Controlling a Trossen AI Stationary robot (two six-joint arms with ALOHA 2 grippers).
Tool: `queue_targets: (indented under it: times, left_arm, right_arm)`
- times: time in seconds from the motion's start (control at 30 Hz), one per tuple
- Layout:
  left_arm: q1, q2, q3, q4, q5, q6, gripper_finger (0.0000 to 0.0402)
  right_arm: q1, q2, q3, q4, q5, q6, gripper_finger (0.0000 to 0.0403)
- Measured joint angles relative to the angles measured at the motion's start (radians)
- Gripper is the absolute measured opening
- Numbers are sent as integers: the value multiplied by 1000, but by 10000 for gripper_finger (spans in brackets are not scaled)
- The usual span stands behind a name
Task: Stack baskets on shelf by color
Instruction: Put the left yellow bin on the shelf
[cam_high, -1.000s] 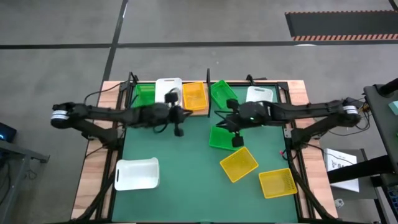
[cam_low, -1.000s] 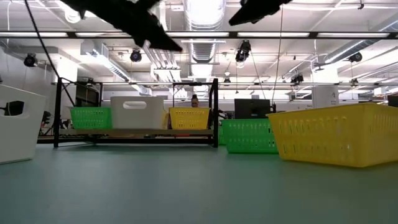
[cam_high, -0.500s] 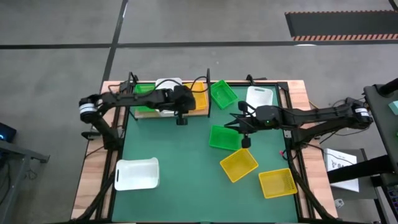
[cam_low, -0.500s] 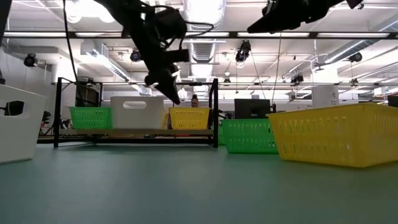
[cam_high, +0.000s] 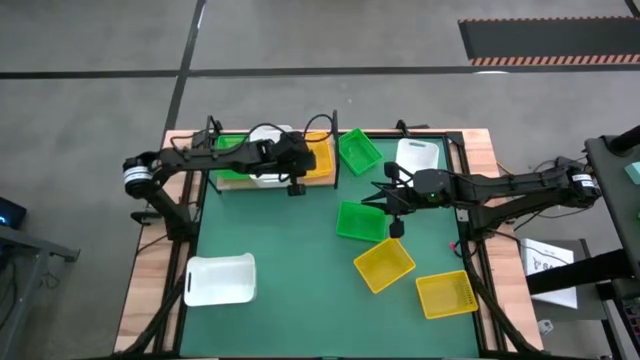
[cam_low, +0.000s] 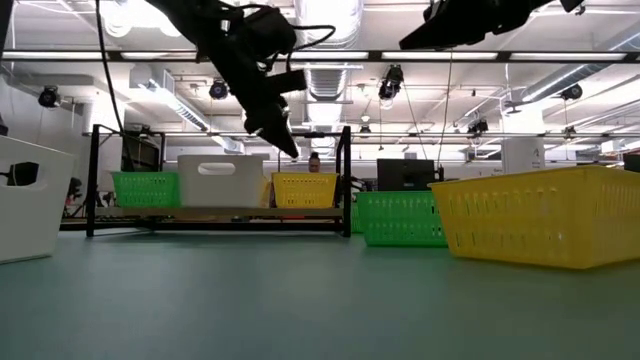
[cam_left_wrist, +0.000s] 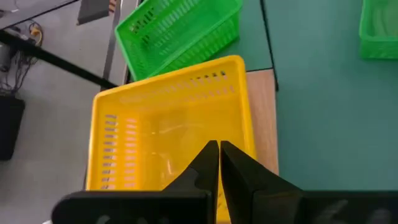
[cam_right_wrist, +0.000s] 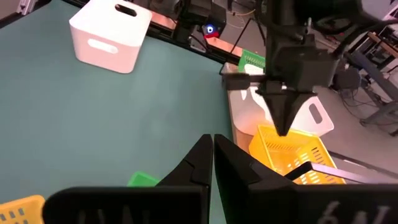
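Observation:
The shelf (cam_high: 270, 178) stands at the mat's far left and bears one green basket (cam_high: 232, 155), one white basket (cam_high: 268, 148) and one yellow basket (cam_high: 318, 155). My left gripper (cam_high: 296, 187) is shut and hovers just above the shelf's yellow basket (cam_left_wrist: 174, 124), touching nothing. My right gripper (cam_high: 395, 228) is shut, raised beside a green basket (cam_high: 360, 220) resting on the mat. In the right wrist view my right gripper (cam_right_wrist: 212, 142) looks toward the left gripper (cam_right_wrist: 283, 121).
On the mat lie a tilted green basket (cam_high: 358, 150) right of the shelf, a white basket (cam_high: 417, 153) at the far right, two yellow baskets (cam_high: 384, 262) (cam_high: 446, 295) near right and a white basket (cam_high: 220, 278) near left. Black frame posts (cam_high: 467, 240) edge the mat.
My left gripper has moved from over the mat toward the far edge and now hangs over the shelf's yellow basket, staying shut. My right gripper has shifted a little toward the table's right beside the green basket. No basket has moved.

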Motion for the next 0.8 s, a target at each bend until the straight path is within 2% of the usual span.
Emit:
queue_targets:
  times: [0.8]
  left_arm:
    - [5,40,-13,-35,-12,-79,0]
  right_arm:
    - [0,1,-3,-23,1,10,9]
